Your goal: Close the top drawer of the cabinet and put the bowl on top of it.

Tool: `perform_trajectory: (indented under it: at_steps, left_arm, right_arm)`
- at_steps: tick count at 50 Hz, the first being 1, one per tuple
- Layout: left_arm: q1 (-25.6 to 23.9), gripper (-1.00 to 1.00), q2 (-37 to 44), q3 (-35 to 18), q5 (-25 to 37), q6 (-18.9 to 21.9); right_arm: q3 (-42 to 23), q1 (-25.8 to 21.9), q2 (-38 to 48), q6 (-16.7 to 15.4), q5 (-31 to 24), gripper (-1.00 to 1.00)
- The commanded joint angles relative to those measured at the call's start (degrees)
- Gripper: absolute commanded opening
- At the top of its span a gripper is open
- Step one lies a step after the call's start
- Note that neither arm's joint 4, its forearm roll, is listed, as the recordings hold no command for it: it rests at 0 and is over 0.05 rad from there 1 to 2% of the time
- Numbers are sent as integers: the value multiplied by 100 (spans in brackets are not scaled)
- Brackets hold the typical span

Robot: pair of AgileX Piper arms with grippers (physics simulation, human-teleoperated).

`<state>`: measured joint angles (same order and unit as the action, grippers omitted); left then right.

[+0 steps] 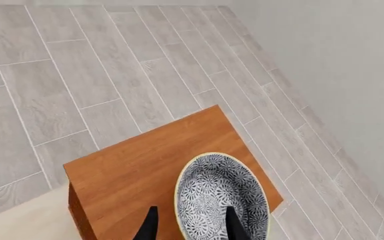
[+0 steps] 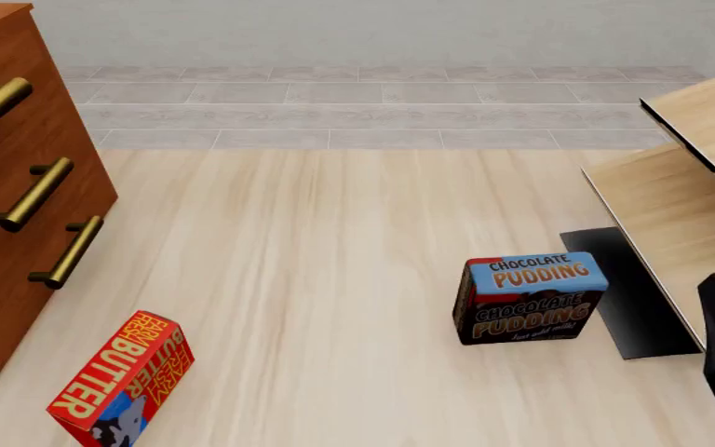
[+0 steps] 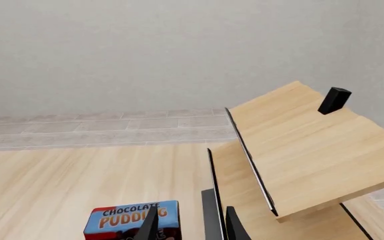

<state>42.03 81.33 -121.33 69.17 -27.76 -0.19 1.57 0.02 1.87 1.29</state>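
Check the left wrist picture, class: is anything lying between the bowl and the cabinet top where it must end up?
Nothing visible does. The bowl is already over the cabinet top, which shows bare wood around it. The left gripper has a finger on each side of the bowl's near rim; whether the bowl rests on the wood cannot be told.

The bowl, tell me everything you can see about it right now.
The bowl shows only in the left wrist view. It is round and deep, speckled grey inside, with a pale rim. It sits upright on the cabinet, on its reddish-brown wooden top, near one edge. The left tool hangs over its rim, fingers apart; whether they touch it is unclear.
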Motion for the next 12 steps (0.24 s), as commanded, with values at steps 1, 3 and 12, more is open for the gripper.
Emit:
perform_trajectory:
  at_steps: [1,3,12]
  left_arm:
    - [109,100,-151,-291,9,55]
    - [106,100,-153,-342,10,68]
    - [101,100,-285,-364,-182,149]
  right_arm:
    - [1,-11,0,-16,-9,100]
    - [-4,-14,0,-16,-17,100]
    - [5,-14,0,-23,-20,100]
